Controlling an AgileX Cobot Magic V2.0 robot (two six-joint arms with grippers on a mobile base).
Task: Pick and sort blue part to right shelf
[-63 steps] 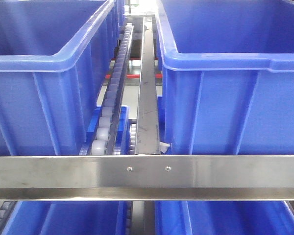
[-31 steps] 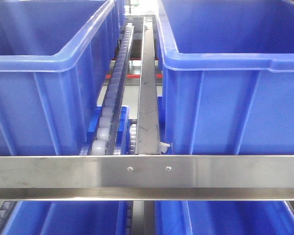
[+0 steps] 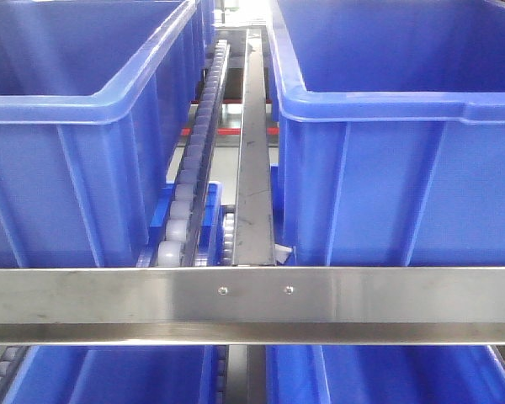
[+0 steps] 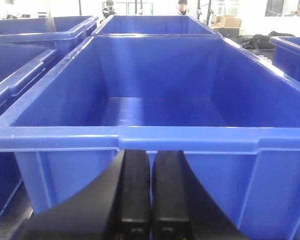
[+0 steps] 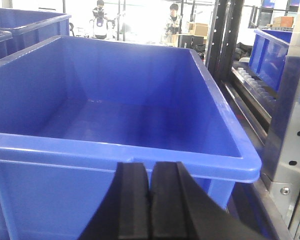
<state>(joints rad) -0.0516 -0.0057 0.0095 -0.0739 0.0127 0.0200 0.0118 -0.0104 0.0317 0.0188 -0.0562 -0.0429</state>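
The blue part appears in none of the three views. In the front view the right shelf (image 3: 252, 303) presents its flat steel front bar, with white roller rails (image 3: 185, 202) running back between two large blue crates (image 3: 404, 168). The left gripper (image 4: 151, 195) sits low before a crate's near rim (image 4: 125, 137), its black fingers (image 4: 135, 190) slightly apart with nothing between them. The right gripper (image 5: 151, 200) has its fingers (image 5: 135, 200) closed and empty, facing another crate (image 5: 115, 145) beside a steel upright (image 5: 290, 125).
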